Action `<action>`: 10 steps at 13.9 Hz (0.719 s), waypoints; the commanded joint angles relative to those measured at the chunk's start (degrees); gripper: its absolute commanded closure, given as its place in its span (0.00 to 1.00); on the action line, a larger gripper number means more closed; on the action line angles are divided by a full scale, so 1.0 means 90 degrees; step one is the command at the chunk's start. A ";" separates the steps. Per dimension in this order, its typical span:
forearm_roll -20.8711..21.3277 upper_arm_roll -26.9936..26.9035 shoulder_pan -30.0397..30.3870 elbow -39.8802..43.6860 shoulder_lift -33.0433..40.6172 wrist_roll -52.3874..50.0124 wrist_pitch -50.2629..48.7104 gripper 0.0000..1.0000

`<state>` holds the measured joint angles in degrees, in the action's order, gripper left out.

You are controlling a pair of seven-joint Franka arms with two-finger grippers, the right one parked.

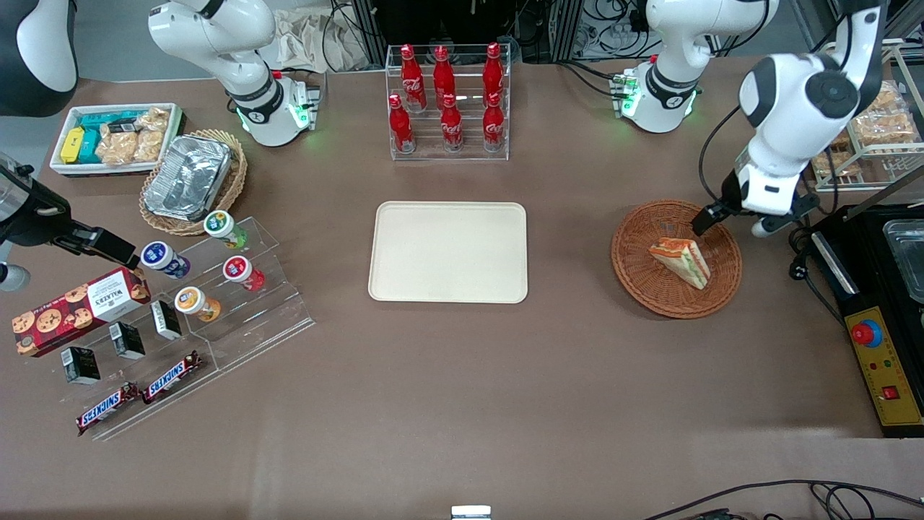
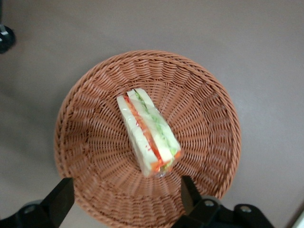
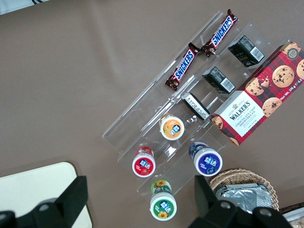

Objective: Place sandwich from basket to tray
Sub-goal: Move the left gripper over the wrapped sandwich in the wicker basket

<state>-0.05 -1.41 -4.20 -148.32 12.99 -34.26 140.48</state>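
The sandwich [image 1: 682, 261] [image 2: 148, 135], a white bread wedge with green, orange and red layers, lies in the round reddish-brown wicker basket [image 1: 629, 269] [image 2: 90, 99] toward the working arm's end of the table. My left gripper [image 1: 733, 224] [image 2: 124, 197] hangs open well above the basket's rim, on the side farther from the front camera. Its fingers [image 2: 59, 199] stand wide apart with only basket weave between them, short of the sandwich. The cream rectangular tray [image 1: 447, 251] [image 3: 33, 190] lies bare at the table's middle.
A clear rack of red cola bottles [image 1: 447, 101] stands farther from the front camera than the tray. A black control box [image 1: 877, 347] and a wire rack of bagged pastries [image 1: 881, 123] sit close beside the basket. A snack stand [image 1: 202, 303] and a foil pan [image 1: 189, 177] lie toward the parked arm's end.
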 commanded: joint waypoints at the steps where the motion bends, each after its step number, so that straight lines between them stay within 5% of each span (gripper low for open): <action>1: 0.0113 0.0069 0.0017 -0.0053 -0.0485 -0.0606 0.0600 0.01; 10: 0.0094 0.0098 -0.0129 -0.0014 -0.1267 -0.1613 0.1353 0.01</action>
<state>-0.05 -0.66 -4.78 -148.59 2.43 -45.96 151.48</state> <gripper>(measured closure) 0.004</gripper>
